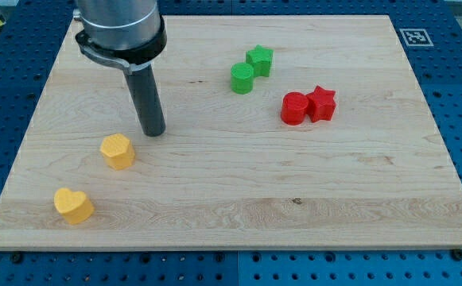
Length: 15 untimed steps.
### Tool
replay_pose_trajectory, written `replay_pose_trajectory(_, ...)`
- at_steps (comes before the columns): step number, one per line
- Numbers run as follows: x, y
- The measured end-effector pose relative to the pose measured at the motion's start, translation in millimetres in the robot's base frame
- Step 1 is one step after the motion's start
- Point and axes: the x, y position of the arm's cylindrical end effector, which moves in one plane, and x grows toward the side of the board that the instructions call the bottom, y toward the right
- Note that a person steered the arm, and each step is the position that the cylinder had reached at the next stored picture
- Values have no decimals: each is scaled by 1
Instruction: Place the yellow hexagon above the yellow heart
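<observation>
The yellow hexagon [118, 151] lies on the wooden board [238, 206] at the view's left. The yellow heart [73, 205] lies below it and a little further left, near the board's bottom-left corner. The two yellow blocks are apart. My tip [153, 132] rests on the board just to the upper right of the yellow hexagon, with a small gap between them.
A green cylinder [242, 78] and a green star [259, 59] touch each other at the top centre. A red cylinder [294, 108] and a red star [321, 103] touch each other to the right of centre. A fiducial marker [413, 36] sits at the board's top-right corner.
</observation>
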Motion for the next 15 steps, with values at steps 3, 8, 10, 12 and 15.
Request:
replay_pose_trajectory(3,19,-19)
replay_pose_trajectory(8,35,-22)
replay_pose_trajectory(10,36,-22)
replay_pose_trajectory(12,57,-25)
replay_pose_trajectory(15,58,-53)
